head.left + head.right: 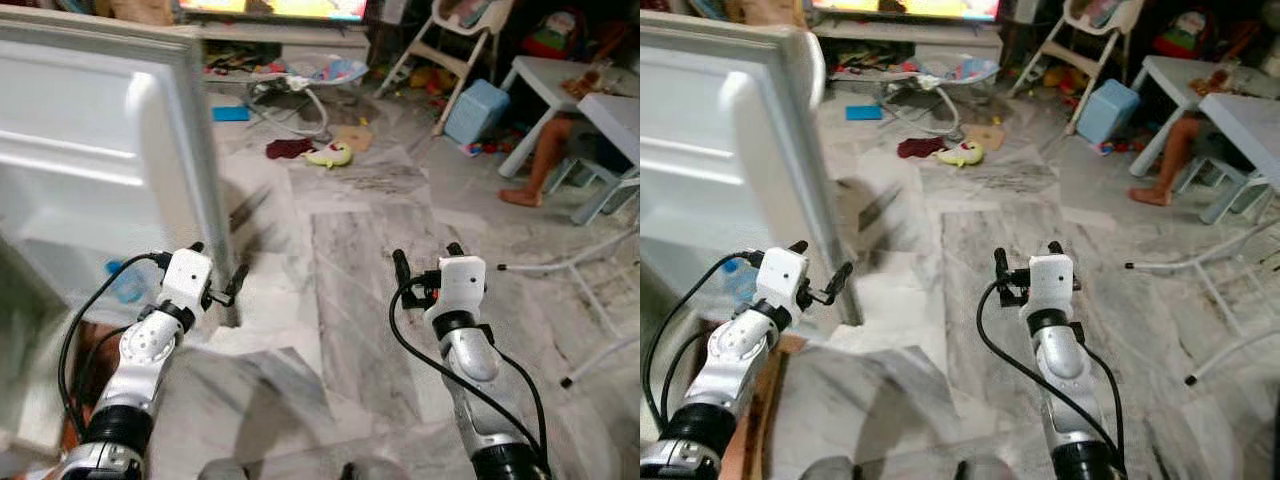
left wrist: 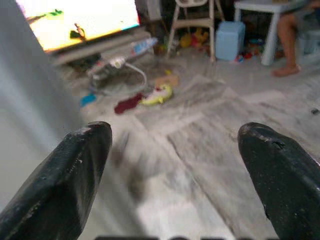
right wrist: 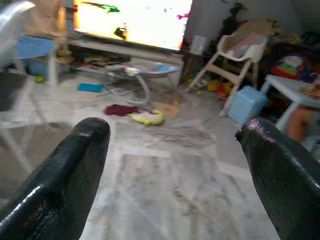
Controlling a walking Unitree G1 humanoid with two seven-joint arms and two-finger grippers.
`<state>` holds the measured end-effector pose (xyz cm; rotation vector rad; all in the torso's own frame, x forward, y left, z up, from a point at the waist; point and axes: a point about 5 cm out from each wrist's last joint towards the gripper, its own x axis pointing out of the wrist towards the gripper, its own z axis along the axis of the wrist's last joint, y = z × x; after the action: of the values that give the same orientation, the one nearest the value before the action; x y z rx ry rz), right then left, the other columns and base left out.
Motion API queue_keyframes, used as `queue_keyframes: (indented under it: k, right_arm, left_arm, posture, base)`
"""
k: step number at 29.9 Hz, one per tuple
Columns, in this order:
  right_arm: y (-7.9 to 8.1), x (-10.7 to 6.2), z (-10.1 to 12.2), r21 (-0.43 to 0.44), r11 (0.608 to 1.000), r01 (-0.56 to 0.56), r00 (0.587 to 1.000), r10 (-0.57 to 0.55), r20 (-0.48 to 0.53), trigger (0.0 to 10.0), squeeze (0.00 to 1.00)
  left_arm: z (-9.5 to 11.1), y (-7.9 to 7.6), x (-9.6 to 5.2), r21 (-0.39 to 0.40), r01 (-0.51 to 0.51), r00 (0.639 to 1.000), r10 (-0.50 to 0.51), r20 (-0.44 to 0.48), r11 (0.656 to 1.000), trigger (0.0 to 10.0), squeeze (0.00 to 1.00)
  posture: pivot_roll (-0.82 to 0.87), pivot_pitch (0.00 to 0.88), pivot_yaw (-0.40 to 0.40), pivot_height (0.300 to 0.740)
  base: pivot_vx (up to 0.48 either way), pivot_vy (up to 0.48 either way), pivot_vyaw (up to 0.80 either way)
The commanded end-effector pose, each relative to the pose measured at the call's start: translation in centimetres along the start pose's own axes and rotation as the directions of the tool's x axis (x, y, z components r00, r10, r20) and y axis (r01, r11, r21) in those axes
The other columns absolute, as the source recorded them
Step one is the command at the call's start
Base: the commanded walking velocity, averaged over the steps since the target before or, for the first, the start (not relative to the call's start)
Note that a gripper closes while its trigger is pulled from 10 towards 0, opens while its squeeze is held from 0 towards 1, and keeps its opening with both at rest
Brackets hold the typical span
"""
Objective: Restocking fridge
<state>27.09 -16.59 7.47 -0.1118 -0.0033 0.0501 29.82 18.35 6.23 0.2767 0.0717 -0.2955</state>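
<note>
Jaws wide apart on both grippers, nothing held. Left gripper (image 1: 217, 272) hovers just beside the edge of the open white fridge door (image 1: 120, 150), on the robot's left. Right gripper (image 1: 427, 260) hangs over marble floor (image 1: 360, 250). 1 yellow-green toy (image 1: 330, 155) lies beyond, near a baby bouncer (image 1: 320, 75).

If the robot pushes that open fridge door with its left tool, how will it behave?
The fridge door looks like a rigid white panel, so it should swing rather than flex. Its moulded shelves look nearly bare, so it is probably light to move. The open left tool sits near its edge, giving good leverage.
</note>
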Motion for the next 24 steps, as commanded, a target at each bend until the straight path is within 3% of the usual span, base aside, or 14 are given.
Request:
queue_keyframes:
  k: [1, 5, 9, 16, 19, 21, 24]
  right_arm:
    - [-0.7, 0.1, 0.1, -0.005, 1.000, 0.030, 1.000, -0.030, 0.005, 10.0, 0.00]
    - [-1.0, 0.1, 0.4, -0.012, 0.999, 0.031, 0.999, -0.031, 0.019, 10.0, 0.00]
    - [-0.6, 0.2, 0.7, -0.067, 0.998, -0.009, 0.999, 0.012, 0.042, 10.0, 0.00]
    - [0.3, 0.4, 0.7, -0.044, 0.999, -0.028, 0.998, 0.030, 0.047, 10.0, 0.00]
    - [0.4, 0.4, 0.6, -0.036, 0.999, -0.030, 0.999, 0.031, 0.043, 10.0, 0.00]
    - [0.3, 0.6, 0.6, -0.036, 0.999, -0.025, 0.999, 0.026, 0.044, 10.0, 0.00]
    - [0.3, 0.7, 0.7, -0.042, 0.999, -0.021, 0.998, 0.023, 0.051, 10.0, 0.00]
  left_arm:
    - [0.6, 1.1, 0.1, 0.042, -0.049, 0.999, 0.049, 0.005, 0.998, 10.0, 0.00]
    - [0.3, 3.5, -0.7, 0.054, -0.186, 0.981, 0.188, -0.051, 0.981, 10.0, 0.00]
    - [-0.7, 4.6, -1.6, 0.048, -0.254, 0.962, 0.257, -0.088, 0.966, 10.0, 0.00]
    - [-0.6, 4.7, -0.9, 0.046, -0.282, 0.953, 0.285, -0.099, 0.958, 10.0, 0.00]
    - [-0.2, 4.4, 0.0, 0.044, -0.276, 0.955, 0.279, -0.098, 0.960, 10.0, 0.00]
    - [0.7, 3.5, 1.3, 0.044, -0.244, 0.965, 0.247, -0.085, 0.969, 10.0, 0.00]
    - [1.6, 3.0, 2.1, 0.025, -0.223, 0.973, 0.224, -0.053, 0.974, 10.0, 0.00]
  posture:
    - [0.00, 0.000, -0.070, 0.740]
    - [0.02, 0.019, -0.057, 0.740]
    - [0.02, 0.019, -0.065, 0.740]
    - [0.02, 0.007, -0.076, 0.740]
    - [0.02, 0.000, -0.082, 0.740]
    - [0.02, 0.000, -0.080, 0.740]
    - [0.01, 0.000, -0.074, 0.740]
  base:
    - [0.390, 0.000, 0.00]
    - [0.411, 0.067, 0.00]
    - [0.201, 0.390, 0.37]
    - [0.223, 0.000, 0.72]
    - [0.379, 0.000, 0.61]
    - [0.403, 0.000, 0.00]
    - [0.326, 0.000, 0.00]
